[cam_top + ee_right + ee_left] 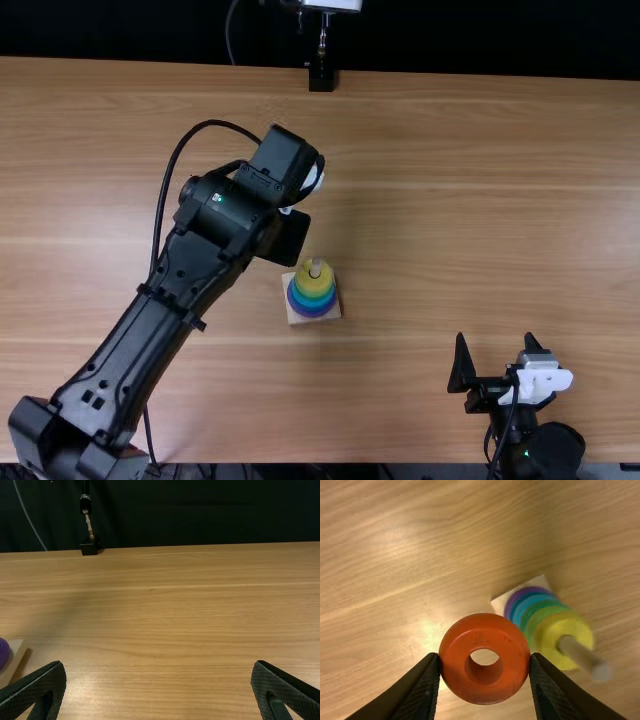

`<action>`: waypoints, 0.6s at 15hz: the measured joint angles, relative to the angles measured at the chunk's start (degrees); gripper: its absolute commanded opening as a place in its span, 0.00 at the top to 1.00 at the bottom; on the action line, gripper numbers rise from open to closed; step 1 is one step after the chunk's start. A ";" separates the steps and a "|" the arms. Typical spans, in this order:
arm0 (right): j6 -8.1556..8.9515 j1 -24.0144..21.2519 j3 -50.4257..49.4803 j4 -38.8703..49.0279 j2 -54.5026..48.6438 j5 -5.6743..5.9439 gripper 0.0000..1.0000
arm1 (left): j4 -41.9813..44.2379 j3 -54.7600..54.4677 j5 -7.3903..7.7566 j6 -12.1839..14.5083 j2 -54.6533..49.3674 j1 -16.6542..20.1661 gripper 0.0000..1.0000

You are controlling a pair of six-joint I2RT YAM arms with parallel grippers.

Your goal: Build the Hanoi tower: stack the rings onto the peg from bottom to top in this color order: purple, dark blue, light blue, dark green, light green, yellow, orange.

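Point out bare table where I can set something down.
The table is bare right of the ring stack, beyond the right tool, and also left of the left arm. Crowded: beside the stack, where the left tool holds the orange ring.

TABLE: light brown wooden table [480, 190], grain running side to side, pale glare on its surface | ON IT, near half, about midway across: pale square wooden base [294, 318], flat, slightly turned, shadow beside it | FAR EDGE, just left of the middle: small black block [321, 79], upright, dark backdrop behind
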 measured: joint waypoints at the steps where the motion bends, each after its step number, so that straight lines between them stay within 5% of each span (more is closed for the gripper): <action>1: 0.04 0.00 0.00 0.00 0.00 -0.02 0.00 | -0.04 0.02 0.04 -0.90 0.02 -1.05 1.00; 9: 0.02 0.00 0.00 0.00 0.00 -0.02 0.00 | -1.07 1.92 0.33 -5.14 0.00 -4.90 1.00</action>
